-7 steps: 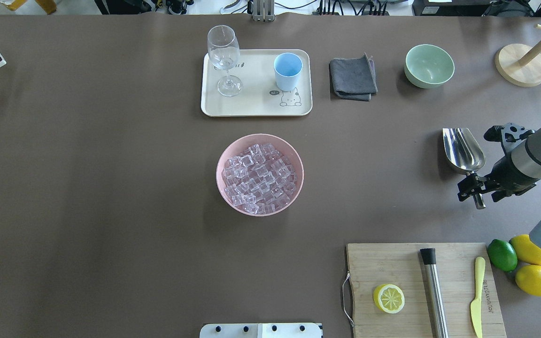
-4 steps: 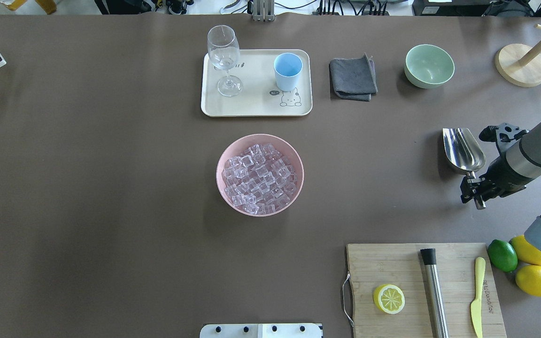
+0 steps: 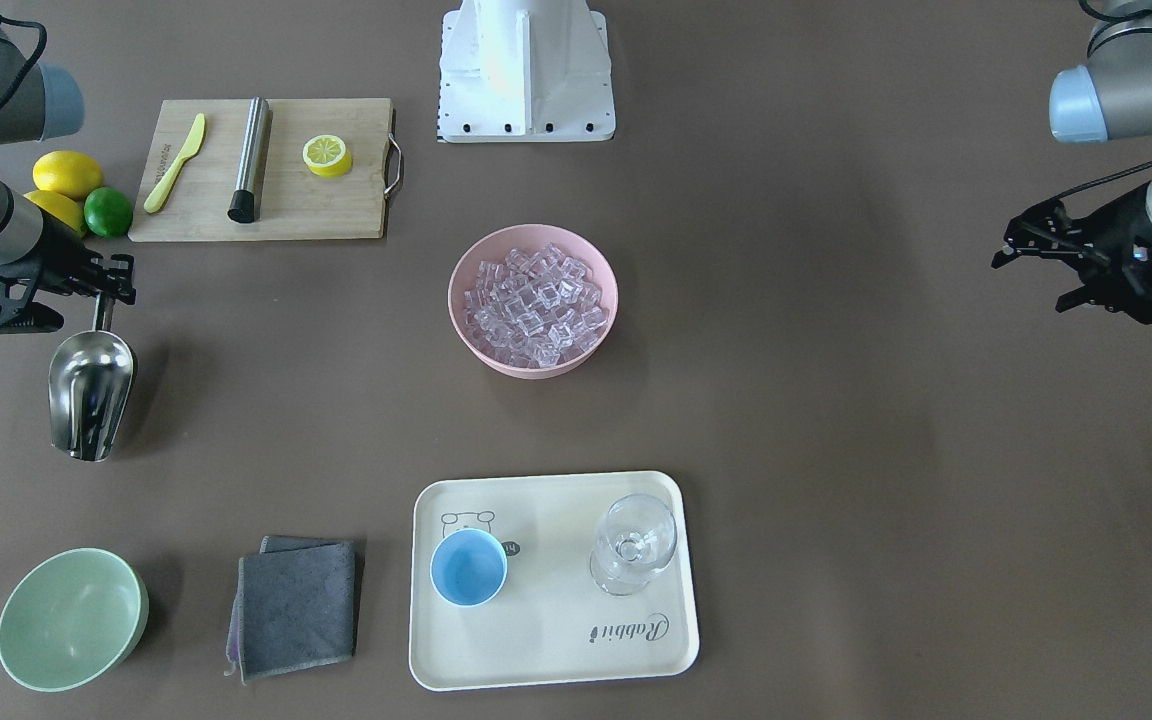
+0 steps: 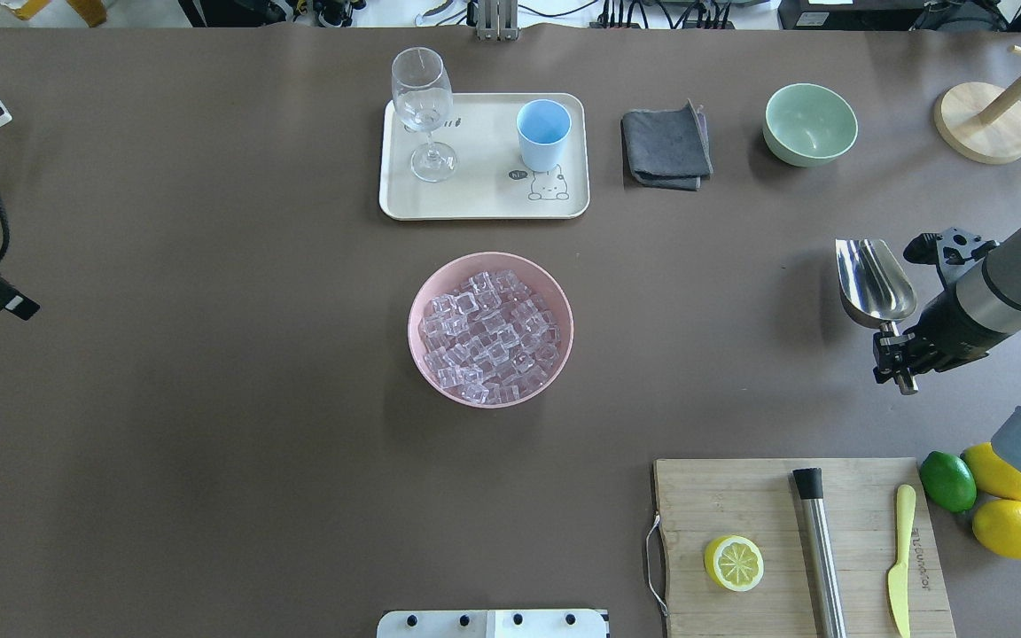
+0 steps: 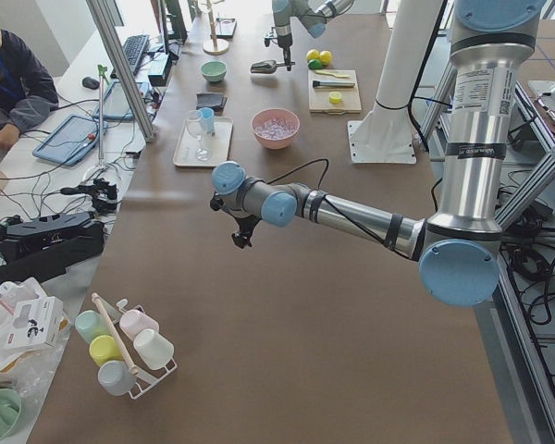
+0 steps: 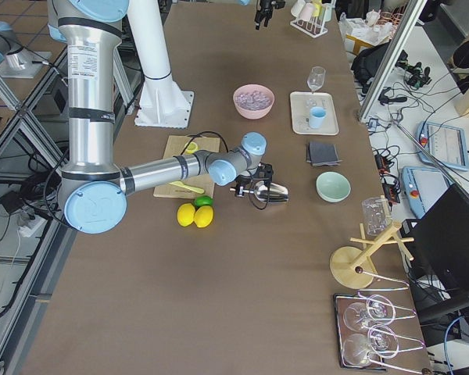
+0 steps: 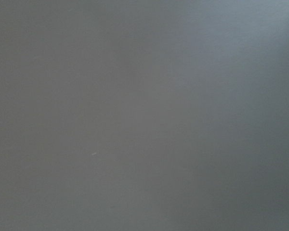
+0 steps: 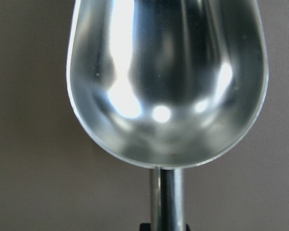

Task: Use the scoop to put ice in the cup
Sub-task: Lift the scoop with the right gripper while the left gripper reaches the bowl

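The steel scoop (image 4: 874, 279) is at the table's right side, also seen in the front view (image 3: 88, 395). My right gripper (image 4: 897, 361) is shut on its short handle (image 8: 166, 204), and the empty bowl of the scoop (image 8: 166, 82) fills the right wrist view. The ice (image 4: 490, 330) fills a pink bowl (image 4: 417, 306) at the table's middle. The light-blue cup (image 4: 543, 133) stands empty on a cream tray (image 4: 484, 202) beyond it. My left gripper (image 3: 1031, 280) is open and empty, far off at the left side.
A stemmed glass (image 4: 423, 111) shares the tray. A grey cloth (image 4: 666, 146) and a green bowl (image 4: 809, 124) lie to its right. A cutting board (image 4: 741, 496) near me holds a lemon half, a steel cylinder (image 4: 819, 549) and a yellow knife. Lemons and a lime (image 4: 947, 481) sit beside it.
My right gripper's fingers have closed on the scoop handle, and the scoop has shifted slightly. The left arm has come into the overhead view at its left edge.
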Controlling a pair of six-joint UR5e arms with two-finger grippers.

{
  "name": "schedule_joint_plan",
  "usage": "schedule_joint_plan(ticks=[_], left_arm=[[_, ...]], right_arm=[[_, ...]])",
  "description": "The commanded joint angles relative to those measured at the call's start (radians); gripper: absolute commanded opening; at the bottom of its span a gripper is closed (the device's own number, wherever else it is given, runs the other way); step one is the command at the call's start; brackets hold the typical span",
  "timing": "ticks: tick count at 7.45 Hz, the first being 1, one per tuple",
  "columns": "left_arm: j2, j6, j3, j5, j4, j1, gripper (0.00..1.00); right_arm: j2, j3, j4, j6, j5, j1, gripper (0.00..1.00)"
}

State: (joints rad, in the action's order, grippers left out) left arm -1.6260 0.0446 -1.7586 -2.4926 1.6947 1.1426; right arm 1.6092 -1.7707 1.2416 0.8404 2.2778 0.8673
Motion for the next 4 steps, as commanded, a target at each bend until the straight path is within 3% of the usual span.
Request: schedule_joint_plan(ticks=[1,3,4], left_arm=[[-0.063,-0.063,-0.114,-0.017,0.044,-0.170,0.99],[-0.063,-0.065,-0.085,0.009,0.355,-0.315,0.99],[-0.064,-0.065,-0.058,0.035,0.478,-0.348,0.99]], right_arm=[[-0.018,-0.154,0.196,-0.029,0.000,0.012,0.00],[-0.063,-0.222,0.260,-0.067,0.003,0.071,0.00],[-0.090,-0.234,0.263,-0.171,0.003,0.078,0.00]])
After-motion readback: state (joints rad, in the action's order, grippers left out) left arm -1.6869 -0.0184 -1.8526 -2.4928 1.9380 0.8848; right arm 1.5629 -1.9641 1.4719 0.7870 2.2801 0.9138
